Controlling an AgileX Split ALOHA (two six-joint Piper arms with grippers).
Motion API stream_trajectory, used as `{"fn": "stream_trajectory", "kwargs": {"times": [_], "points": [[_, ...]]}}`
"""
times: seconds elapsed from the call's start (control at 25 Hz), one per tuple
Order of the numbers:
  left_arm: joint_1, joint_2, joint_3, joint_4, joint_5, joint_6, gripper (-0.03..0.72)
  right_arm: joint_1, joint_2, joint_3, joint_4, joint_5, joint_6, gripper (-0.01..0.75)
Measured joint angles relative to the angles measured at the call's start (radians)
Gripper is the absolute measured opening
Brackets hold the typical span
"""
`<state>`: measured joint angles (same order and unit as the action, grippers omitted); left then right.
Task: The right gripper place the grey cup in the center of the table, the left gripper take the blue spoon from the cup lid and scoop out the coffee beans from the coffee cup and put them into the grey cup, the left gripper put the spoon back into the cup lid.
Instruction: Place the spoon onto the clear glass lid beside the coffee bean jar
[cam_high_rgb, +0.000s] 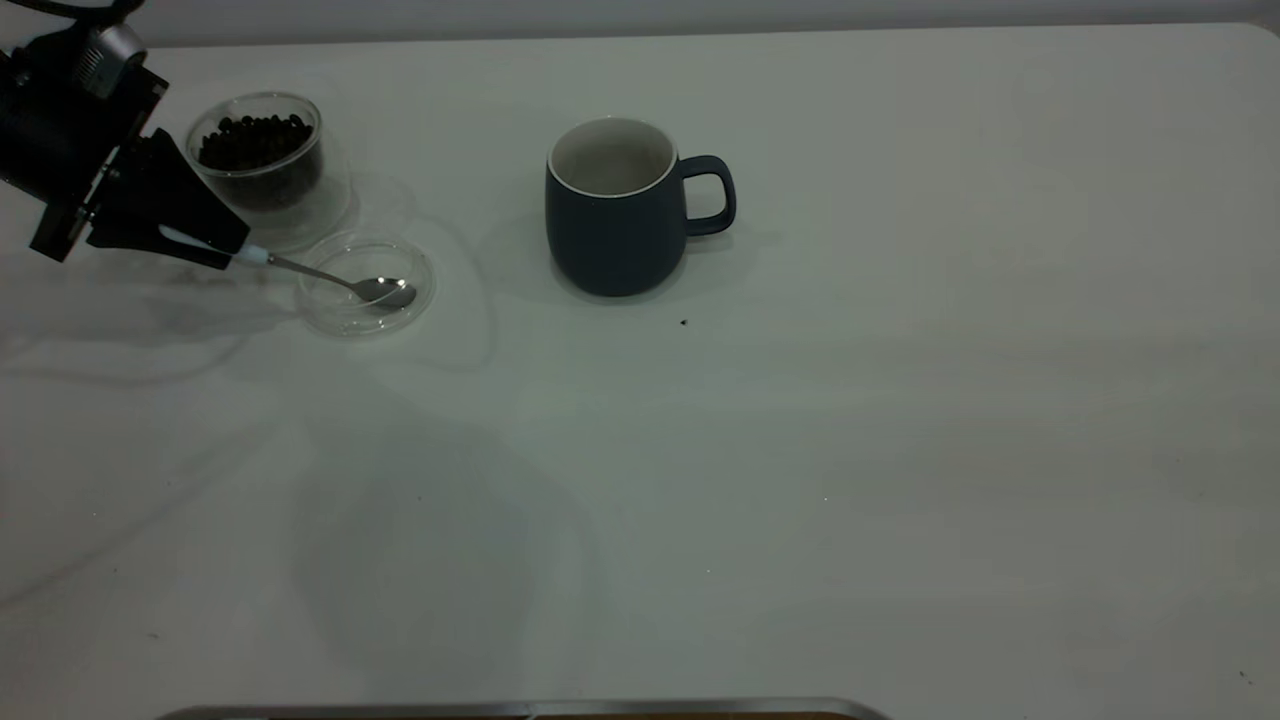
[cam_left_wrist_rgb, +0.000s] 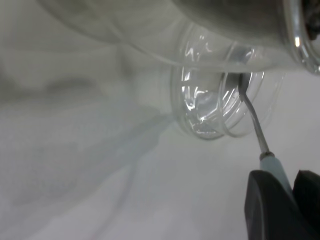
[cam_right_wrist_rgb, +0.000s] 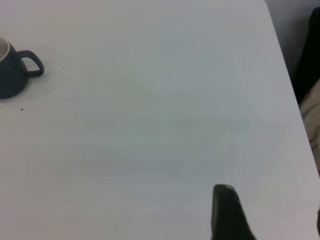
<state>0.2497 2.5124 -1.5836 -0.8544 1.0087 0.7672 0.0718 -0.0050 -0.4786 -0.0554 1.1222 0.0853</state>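
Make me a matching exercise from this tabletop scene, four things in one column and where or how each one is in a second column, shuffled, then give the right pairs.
Column one:
1. blue spoon
2. coffee beans
3. grey cup
4. left gripper

Column two:
A. standing upright near the middle of the table, handle toward the exterior view's right
B. heaped inside the coffee cup
C. shut on a pale blue handle
D. bowl resting in the cup lid

Pairs: 1-D, 2-B, 3-A, 4-C

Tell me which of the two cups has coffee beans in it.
The small clear glass cup beside the left gripper holds dark beans; the dark blue-grey handled mug shows only its white inside.
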Motion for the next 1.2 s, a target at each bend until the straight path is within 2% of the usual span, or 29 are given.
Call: {"fn": "stream_trajectory", "kwargs": {"times": [0.16,0.28,0.44,0.6,0.72,1.0,1.2], "points": [[0.0,0.001,0.0,0.0,-0.003,0.0,0.13,0.0,0.0,0.0,0.0,0.0,0.0,0.452],[0.0,0.002,0.0,0.001,-0.024,0.0,0.169,0.0,0.0,0.0,0.0,0.0,0.0,0.451],[0.0,0.005,0.0,0.031,-0.082,0.0,0.31,0.0,0.0,0.0,0.0,0.0,0.0,0.451],[0.0,0.008,0.0,0.039,-0.088,-0.001,0.467,0.0,0.0,0.0,0.0,0.0,0.0,0.451],[0.0,0.008,0.0,0.043,-0.088,-0.001,0.53,0.0,0.0,0.0,0.0,0.0,0.0,0.451],[0.023,0.008,-0.039,0.104,-0.082,-0.023,0.553,0.0,0.0,0.0,0.0,0.0,0.0,0.451],[0.086,-0.03,-0.094,0.122,0.04,-0.102,0.553,0.0,0.0,0.0,0.0,0.0,0.0,0.451]]}}
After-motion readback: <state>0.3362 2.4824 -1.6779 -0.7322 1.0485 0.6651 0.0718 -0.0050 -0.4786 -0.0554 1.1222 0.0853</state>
